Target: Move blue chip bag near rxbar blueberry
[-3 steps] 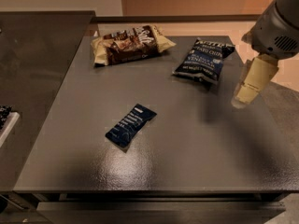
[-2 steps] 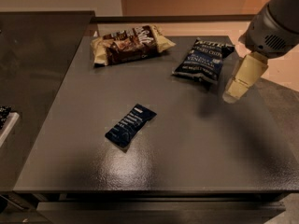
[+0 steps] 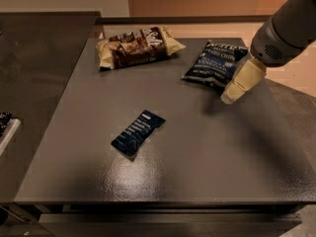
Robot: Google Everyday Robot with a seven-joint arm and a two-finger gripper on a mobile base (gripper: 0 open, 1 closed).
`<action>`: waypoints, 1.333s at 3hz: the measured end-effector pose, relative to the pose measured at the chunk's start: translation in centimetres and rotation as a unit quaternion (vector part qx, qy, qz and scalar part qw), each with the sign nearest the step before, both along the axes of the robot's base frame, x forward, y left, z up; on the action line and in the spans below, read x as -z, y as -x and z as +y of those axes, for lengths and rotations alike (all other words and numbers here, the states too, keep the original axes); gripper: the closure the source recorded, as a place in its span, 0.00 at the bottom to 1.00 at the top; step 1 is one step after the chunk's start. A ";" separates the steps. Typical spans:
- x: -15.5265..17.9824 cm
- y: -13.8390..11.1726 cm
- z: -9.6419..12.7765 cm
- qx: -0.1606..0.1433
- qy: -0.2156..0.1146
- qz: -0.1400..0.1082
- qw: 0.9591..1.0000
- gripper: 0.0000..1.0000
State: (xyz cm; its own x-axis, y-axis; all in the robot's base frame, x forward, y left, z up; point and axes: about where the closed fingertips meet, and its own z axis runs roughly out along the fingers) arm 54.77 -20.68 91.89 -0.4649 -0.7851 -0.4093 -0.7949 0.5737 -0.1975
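- End effector [image 3: 232,94] hangs low over counter [image 3: 212,157], just right of blue chip bag [image 3: 213,63], by its near-right corner; spread or pressed together: can't tell.
- Bag lies far right; rxbar blueberry [image 3: 137,133] well apart, nr centre-front.
- Step, prob.: grab the bag. Pinch a crinkly edge firmly, not the puffy middle.
- Then carry front-left and set down beside the bar w/o covering it.

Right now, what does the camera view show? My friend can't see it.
A robot arm's gripper hangs by the right edge of a blue chip bag near the back right of a dark table. A small blue bar lies alone in the middle, and a brown and cream snack bag sits at the back left.
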 end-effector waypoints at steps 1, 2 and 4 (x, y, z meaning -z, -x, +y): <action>1.2 -2.1 -0.2 0.034 -0.015 -0.017 0.999 0.00; 2.4 -4.1 -0.5 0.060 -0.037 -0.022 0.997 0.00; 5.2 -7.1 -1.0 0.104 -0.080 -0.012 0.991 0.00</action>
State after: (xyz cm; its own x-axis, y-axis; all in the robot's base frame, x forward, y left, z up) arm 61.89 -21.64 86.67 -0.5994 -0.5971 -0.5330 -0.6517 0.7507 -0.1081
